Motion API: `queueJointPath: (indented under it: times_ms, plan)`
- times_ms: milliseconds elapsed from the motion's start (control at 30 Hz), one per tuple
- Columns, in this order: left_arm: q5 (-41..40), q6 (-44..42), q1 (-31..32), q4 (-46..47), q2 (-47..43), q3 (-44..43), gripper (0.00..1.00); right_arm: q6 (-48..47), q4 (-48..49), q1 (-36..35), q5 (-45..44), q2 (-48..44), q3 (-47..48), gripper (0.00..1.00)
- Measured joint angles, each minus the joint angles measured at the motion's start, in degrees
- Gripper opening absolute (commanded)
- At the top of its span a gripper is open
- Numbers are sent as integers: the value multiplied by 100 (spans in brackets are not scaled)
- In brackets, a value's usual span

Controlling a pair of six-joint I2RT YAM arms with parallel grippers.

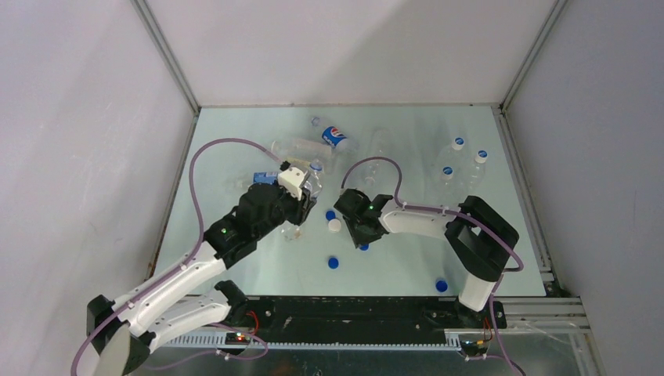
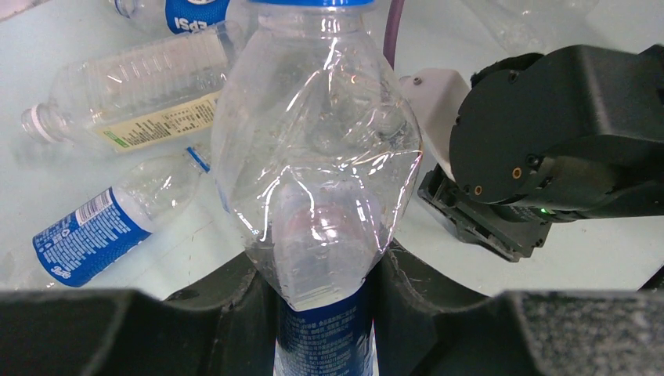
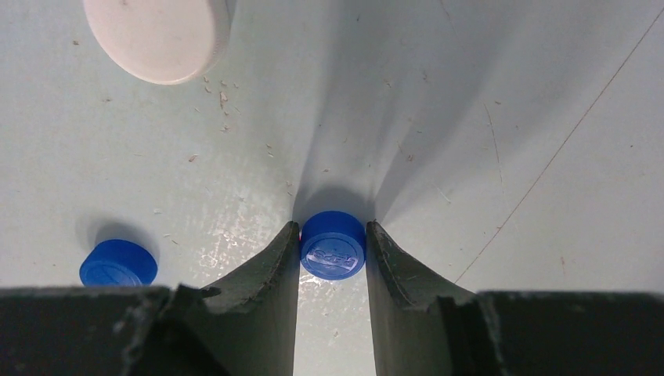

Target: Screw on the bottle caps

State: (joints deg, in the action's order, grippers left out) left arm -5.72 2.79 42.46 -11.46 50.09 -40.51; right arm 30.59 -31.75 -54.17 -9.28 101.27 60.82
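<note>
My left gripper (image 2: 325,313) is shut on a clear bottle (image 2: 317,172), its jaws pressed against the blue-labelled part. Only a blue ring (image 2: 309,2) sits on that bottle's neck. From above, the left gripper (image 1: 301,188) holds the bottle (image 1: 313,180) left of the table's centre. My right gripper (image 3: 333,235) is down at the table, shut on a blue cap (image 3: 333,245) pinched between the fingertips. In the top view the right gripper (image 1: 362,244) is just right of the held bottle. A white cap (image 3: 156,35) and another blue cap (image 3: 118,264) lie close by.
Uncapped bottles lie at the back: a Pepsi one (image 1: 333,137), a pale-labelled one (image 2: 133,98), a blue-labelled one (image 2: 102,235). Three capped bottles (image 1: 458,143) stand at the back right. Loose blue caps (image 1: 334,263) (image 1: 441,286) lie near the front. The right wrist (image 2: 564,133) is close to the held bottle.
</note>
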Motion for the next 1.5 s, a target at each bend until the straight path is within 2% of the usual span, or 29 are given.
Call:
queueJointPath:
  times_ms: [100, 367, 500, 867, 1067, 1500]
  plan:
    - [2, 7, 0, -2, -122, 0, 23, 48, 15, -22, 7, 7, 2, 11]
    - [-2, -4, 0, -85, -177, 13, 23, 387, 13, -63, 131, 92, 92, 47]
    - [-9, -4, 0, -136, -179, 109, 23, 765, 13, -87, 155, 96, 116, 54]
    - [-13, -17, 0, -190, -190, 190, 23, 1547, -284, -190, -20, 94, 140, 52]
    - [-13, -20, 0, -192, -188, 190, 23, 1716, -507, -245, -155, 94, 146, 41]
    - [-11, -17, 0, -192, -188, 190, 23, 1851, -544, -168, -201, 94, 146, 40]
